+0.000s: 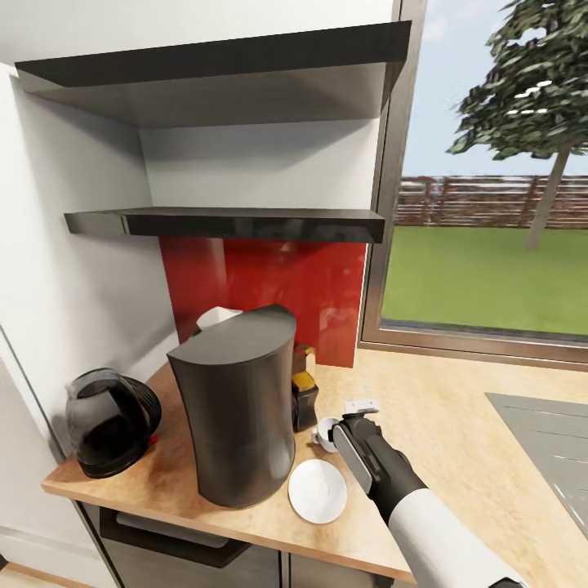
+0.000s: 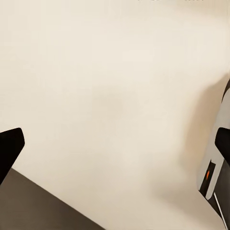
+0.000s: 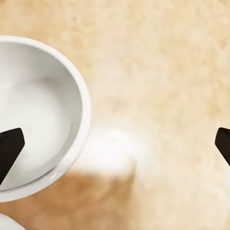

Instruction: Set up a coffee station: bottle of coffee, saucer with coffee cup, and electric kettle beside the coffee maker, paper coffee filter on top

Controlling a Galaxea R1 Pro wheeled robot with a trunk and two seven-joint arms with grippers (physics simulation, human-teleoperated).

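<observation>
Right gripper (image 3: 115, 143) hangs over the counter (image 1: 457, 408), jaws spread, coffee cup (image 3: 36, 115) beside one fingertip. Saucer (image 1: 318, 490) near front edge, just beside coffee maker (image 1: 237, 408). Kettle (image 1: 110, 420) at left corner. Left jaws spread.

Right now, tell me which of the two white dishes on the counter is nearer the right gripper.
The cup: it sits right beside the right gripper, next to the coffee maker. The flat saucer lies closer to the counter's front edge, alongside the forearm.
</observation>
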